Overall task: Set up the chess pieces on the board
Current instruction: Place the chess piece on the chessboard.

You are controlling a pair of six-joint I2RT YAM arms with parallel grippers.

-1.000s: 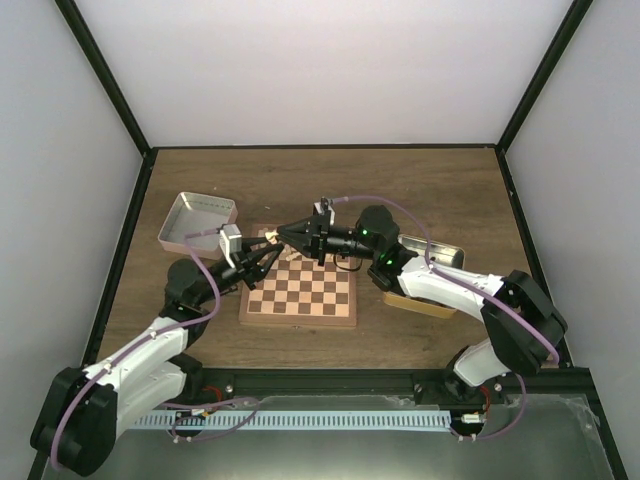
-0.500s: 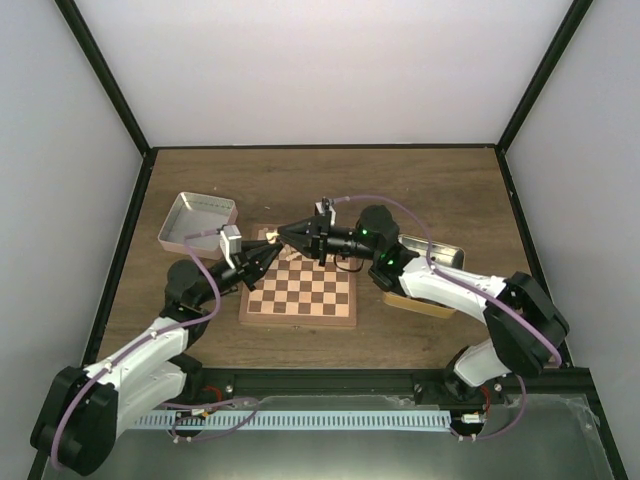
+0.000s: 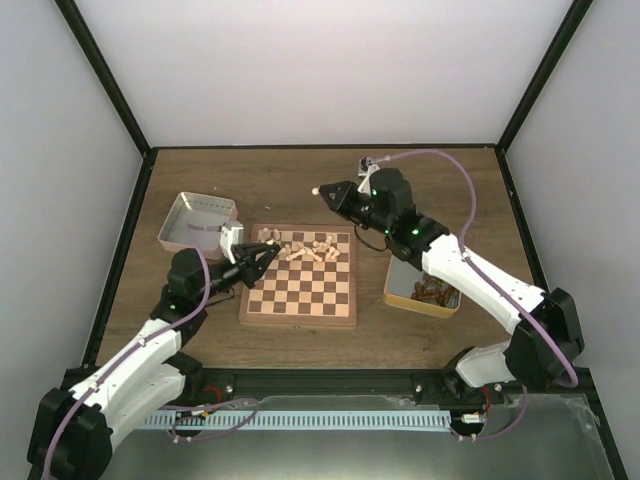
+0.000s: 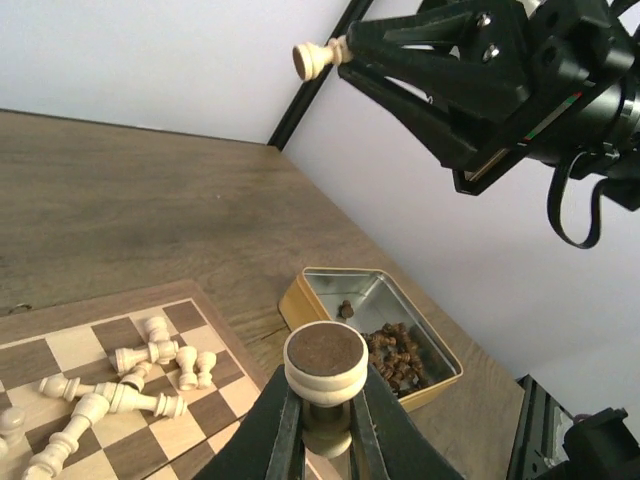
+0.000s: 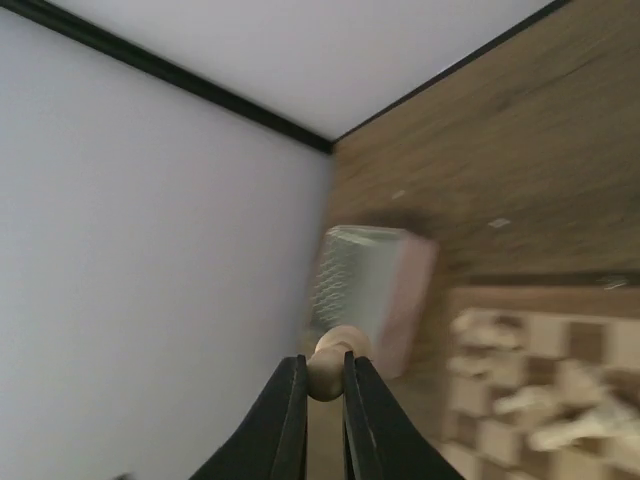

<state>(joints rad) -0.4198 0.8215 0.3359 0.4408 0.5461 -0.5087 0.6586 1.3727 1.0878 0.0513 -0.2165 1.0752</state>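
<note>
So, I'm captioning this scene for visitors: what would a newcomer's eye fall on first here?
The heap of toppled pale cream wooden chess pieces on the far rows of the brown-and-cream checked wooden board. Then the right gripper, held high beyond the board, pinching one cream pawn, while the left gripper clamps another piece at the board's far-left corner.

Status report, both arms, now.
Left pincer shut on a pale piece. Right pincer shut on a pawn, high beyond the board. Other pieces toppled across far rows.
</note>
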